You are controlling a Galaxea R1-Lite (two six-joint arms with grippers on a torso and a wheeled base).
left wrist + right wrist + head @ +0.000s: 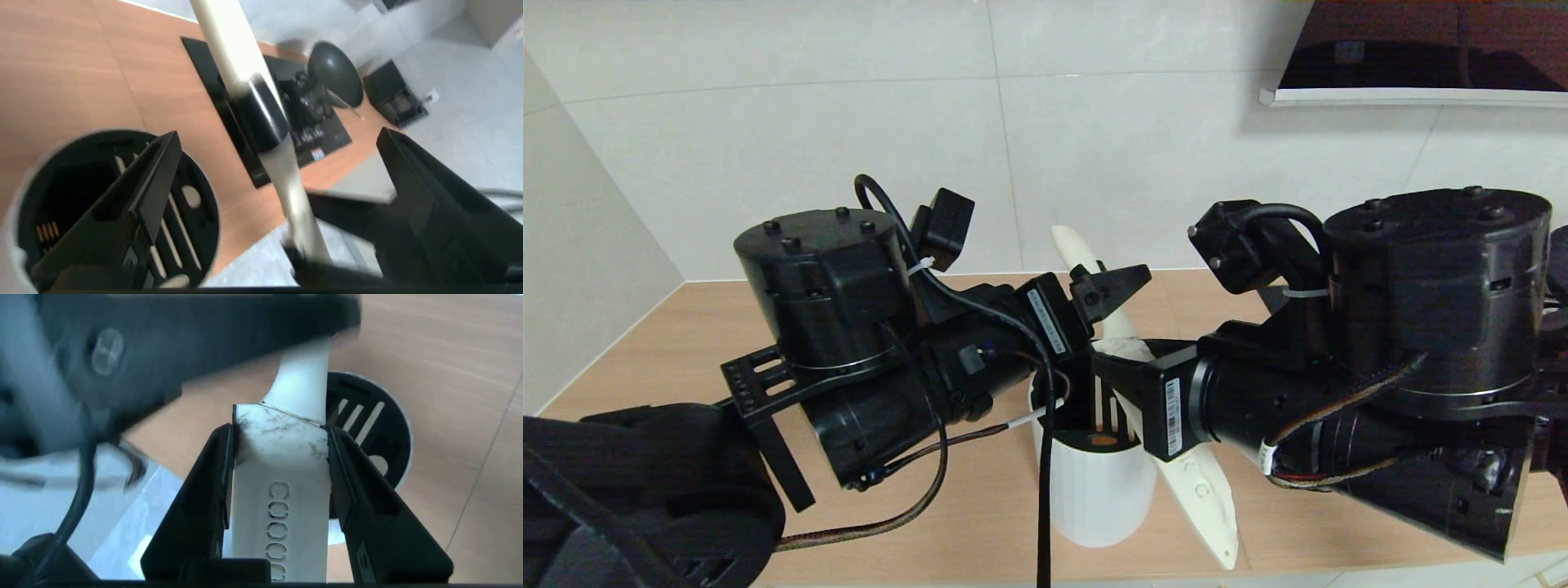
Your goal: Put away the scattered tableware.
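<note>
R gripper (279,441): closed tight on the cream utensil (1205,498). Both fingers (214,498) are pressed flat against opposite sides of the handle, w/ no gap seen.
L gripper (278,143): spread wide and nothing is gripped. The utensil shaft is seen passing betw. its two fingers (139,212), apart from both. In the head view one finger is seen just beside the utensil's upper part, above the R gripper's clamp.
Arms: both are brought together over the mid counter, L from the robot's left and R from its right, w/ the grippers near each other.
Cream utensil: long, pale, and held off the counter at a tilt. The narrow rounded end is pointed up toward the wall. The broader end is angled down toward the robot and its right. Dark scuffs are seen on the handle by the clamp.
White holder (1094,498): ribbed cylinder stood upright on the counter, directly below the two grippers. A black slotted insert is fitted in its top, and pale lines show in the slots. It can't be told whether these are pieces or openings.
Utensil vs holder: the lower part is seen running down past the holder's right side, outside the rim. Contact w/ the wall can't be told.
Counter (686,343): light wood tone.
Wall tiles (849,122): pale, behind the counter.
Dark panel (1421,49): mounted high on the wall at the robot's right, w/ a pale lower edge.
</note>
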